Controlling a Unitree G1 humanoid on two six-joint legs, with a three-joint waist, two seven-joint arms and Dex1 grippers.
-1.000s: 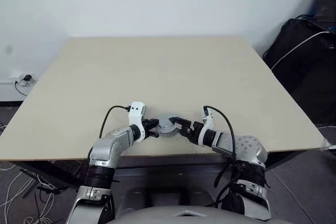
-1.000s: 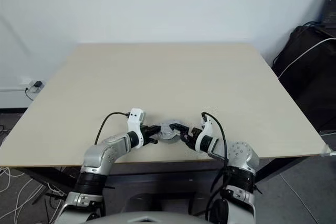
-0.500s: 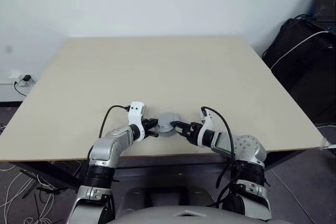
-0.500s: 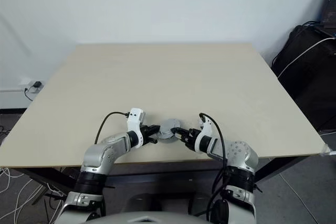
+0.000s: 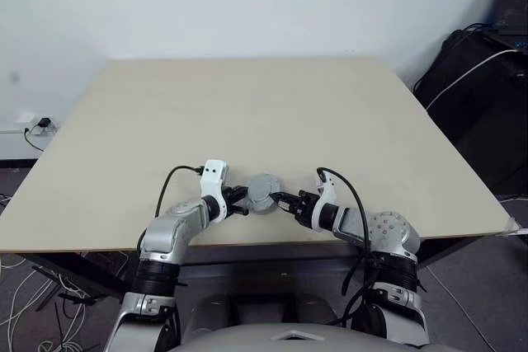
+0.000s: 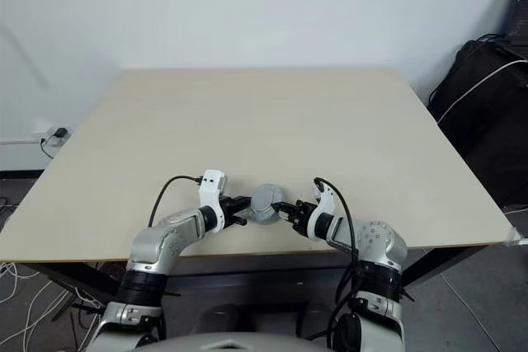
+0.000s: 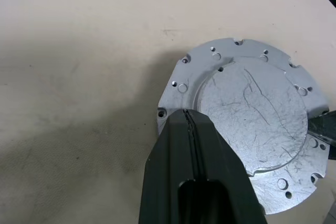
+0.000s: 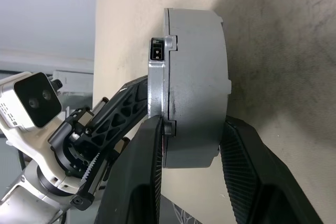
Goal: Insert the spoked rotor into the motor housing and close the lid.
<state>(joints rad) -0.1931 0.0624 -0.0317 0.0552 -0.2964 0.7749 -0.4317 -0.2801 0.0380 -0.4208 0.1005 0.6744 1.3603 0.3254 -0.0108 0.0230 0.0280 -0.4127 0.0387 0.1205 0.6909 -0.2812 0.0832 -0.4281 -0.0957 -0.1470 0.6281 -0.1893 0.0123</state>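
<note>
Right gripper, its two black fingers set on either side of the assembled motor's thickness, clasps the round grey metal motor housing with the smooth grey metal lid already seated on it; the pair stands at the near edge of the pale beige wooden table, directly between the two arms. Left gripper, fingers pressed fully together and holding nothing, rests its tips on the lid's rim from the opposite side.

Step in hand, as judged: the closing of the lid. No spoked rotor can be seen; whether it lies inside the closed housing cannot be told from outside. The seam between lid and housing appears as a thin line with a small notched tab at the edge.

Next move, as judged: the left gripper opens and draws back from the lid's rim, while the right gripper keeps hold of the assembled motor.

Count: one housing, one lid, two grippers, one table.
</note>
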